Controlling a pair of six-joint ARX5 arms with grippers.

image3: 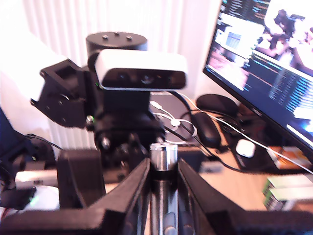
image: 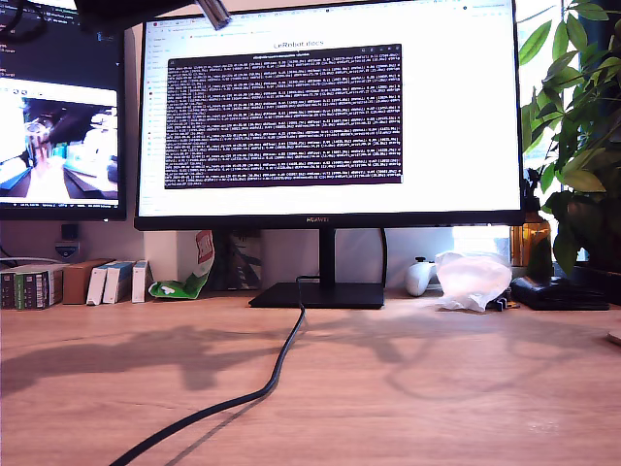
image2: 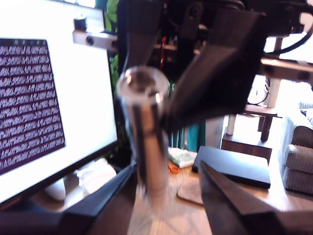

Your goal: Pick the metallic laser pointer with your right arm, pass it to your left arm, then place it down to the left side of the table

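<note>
The metallic laser pointer [image2: 144, 142] stands upright in mid-air as a shiny silver cylinder, its dark open end towards the first wrist camera. My second gripper [image3: 164, 164] is shut on the laser pointer [image3: 164, 152]; its black fingers [image2: 215, 78] clamp the pointer's upper part. My first gripper [image2: 167, 165] is open, with one finger against the pointer's lower part and the other apart from it. In the exterior view only the pointer's tip [image: 215, 14] and a dark arm silhouette [image: 136, 10] show at the top edge, high above the table [image: 437, 388].
A large monitor [image: 330, 116] on a black stand fills the back middle, and a second screen [image: 58, 107] is at the exterior view's left. A black cable [image: 277, 374] runs across the desk. Small boxes [image: 78, 283], a white bag [image: 473, 280] and a plant [image: 577, 126] line the back.
</note>
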